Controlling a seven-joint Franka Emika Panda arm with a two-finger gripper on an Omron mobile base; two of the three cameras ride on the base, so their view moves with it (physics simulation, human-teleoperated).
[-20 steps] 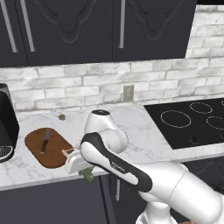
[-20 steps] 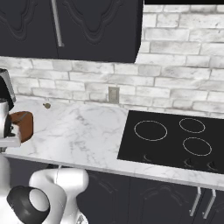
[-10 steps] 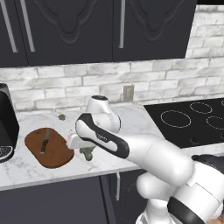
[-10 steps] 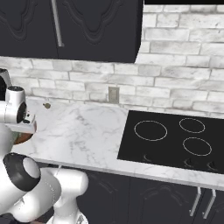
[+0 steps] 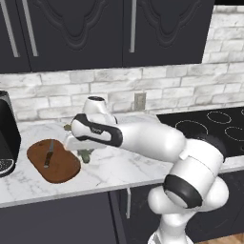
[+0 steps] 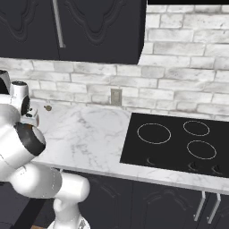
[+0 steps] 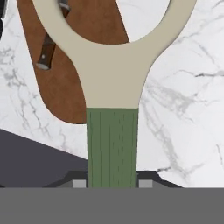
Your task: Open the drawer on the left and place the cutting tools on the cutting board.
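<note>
The gripper (image 7: 112, 183) clasped the peeler (image 7: 112, 87), carrying it toward the cutting board (image 7: 65, 78) at ten o'clock, where the knife (image 7: 48, 48) lay; lowering and release seemed next.

The counter (image 5: 119, 169) is smooth white marble, the cutting board (image 5: 58, 166) matt reddish-brown wood, the peeler (image 7: 113, 87) matt plastic.

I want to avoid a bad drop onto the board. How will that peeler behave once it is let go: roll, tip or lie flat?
The peeler looks stiff: its cream fork holds shape above the green handle clamped in the gripper. Its wide, flat Y head probably stops rolling, so it should lie flat on the cutting board. It seems light, so it might bounce or skid.
</note>
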